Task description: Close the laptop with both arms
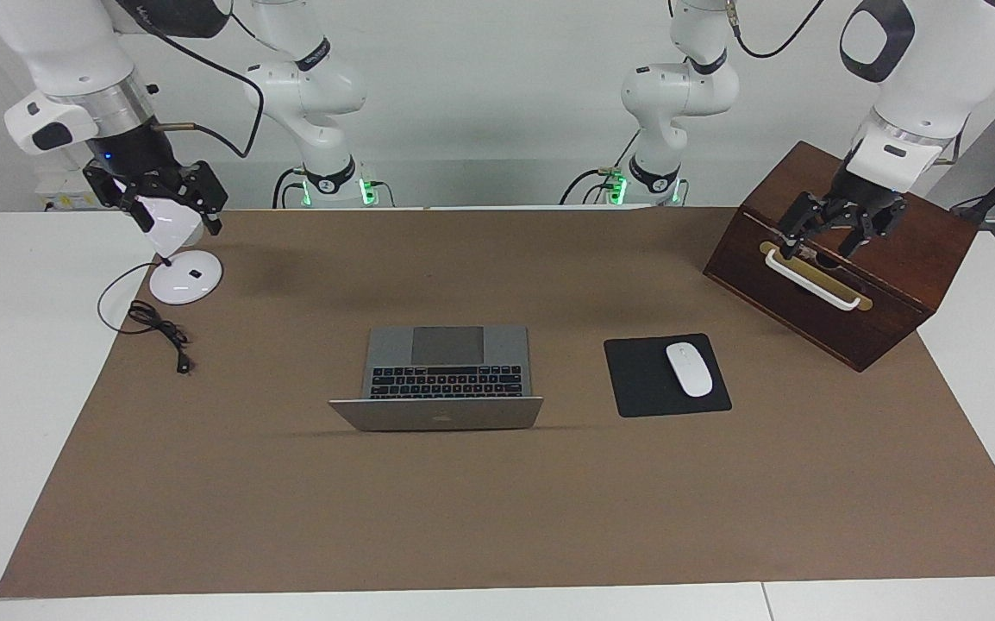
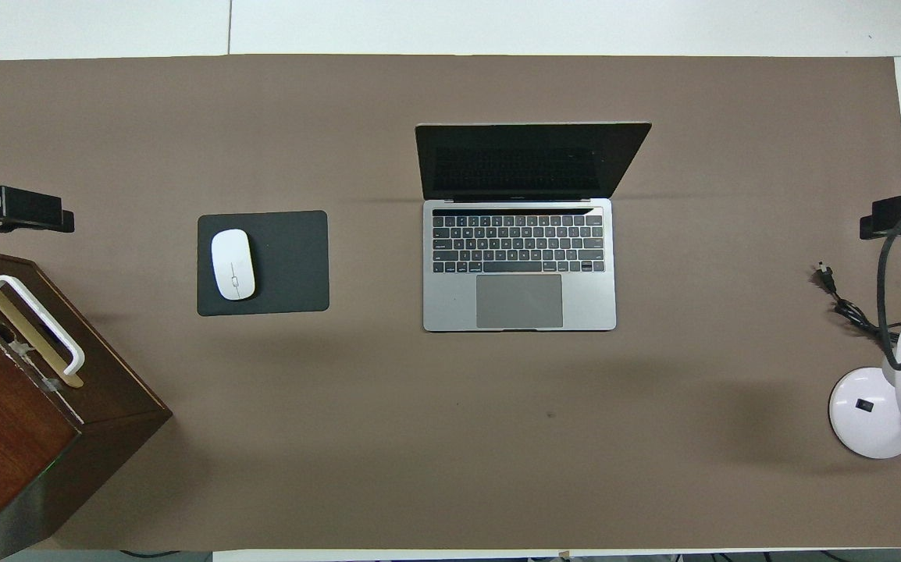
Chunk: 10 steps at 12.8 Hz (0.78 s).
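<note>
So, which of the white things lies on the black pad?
The mouse; the lamp stands on the brown mat, at the right arm's end.

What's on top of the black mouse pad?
A white mouse lies on the mouse pad, toward the pad's edge at the left arm's end. The patch of pad under the mouse is covered.

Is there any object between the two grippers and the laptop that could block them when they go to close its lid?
Nothing visible does. The laptop sits open mid-mat with bare mat around it. The left gripper hangs open beside the wooden box; the right gripper hangs open beside the lamp. The mouse pad lies flat beside the laptop.
</note>
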Each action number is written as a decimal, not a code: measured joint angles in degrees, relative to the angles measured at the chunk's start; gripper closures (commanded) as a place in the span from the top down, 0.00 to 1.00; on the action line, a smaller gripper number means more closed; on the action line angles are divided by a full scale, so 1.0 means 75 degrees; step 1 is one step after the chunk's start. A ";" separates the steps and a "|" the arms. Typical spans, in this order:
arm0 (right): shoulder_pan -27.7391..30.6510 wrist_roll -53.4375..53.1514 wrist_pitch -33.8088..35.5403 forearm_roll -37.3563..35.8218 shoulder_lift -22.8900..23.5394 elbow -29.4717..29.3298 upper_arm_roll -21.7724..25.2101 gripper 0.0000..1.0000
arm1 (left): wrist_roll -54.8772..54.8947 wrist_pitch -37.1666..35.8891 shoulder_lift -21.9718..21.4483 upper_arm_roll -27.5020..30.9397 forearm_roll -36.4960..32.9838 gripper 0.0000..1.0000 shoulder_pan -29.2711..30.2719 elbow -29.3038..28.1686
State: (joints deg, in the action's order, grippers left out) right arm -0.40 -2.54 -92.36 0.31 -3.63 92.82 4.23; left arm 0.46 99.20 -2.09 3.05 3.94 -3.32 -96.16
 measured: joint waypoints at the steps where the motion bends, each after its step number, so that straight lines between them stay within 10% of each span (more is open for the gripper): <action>1: 0.0000 -0.0003 0.0000 0.0000 0.0000 0.0002 0.0000 1.00 | -0.0004 0.0000 0.0000 -0.0008 0.0000 1.00 -0.0001 0.0000; 10: 0.0060 -0.0009 -0.0022 0.0000 0.0000 0.0022 0.0031 1.00 | -0.0006 0.0000 0.0000 0.0024 -0.0004 1.00 0.0002 0.0000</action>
State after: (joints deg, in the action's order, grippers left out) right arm 0.05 -2.60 -92.52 0.31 -3.63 92.98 4.46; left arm 0.42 99.20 -2.09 3.23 3.91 -3.31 -96.16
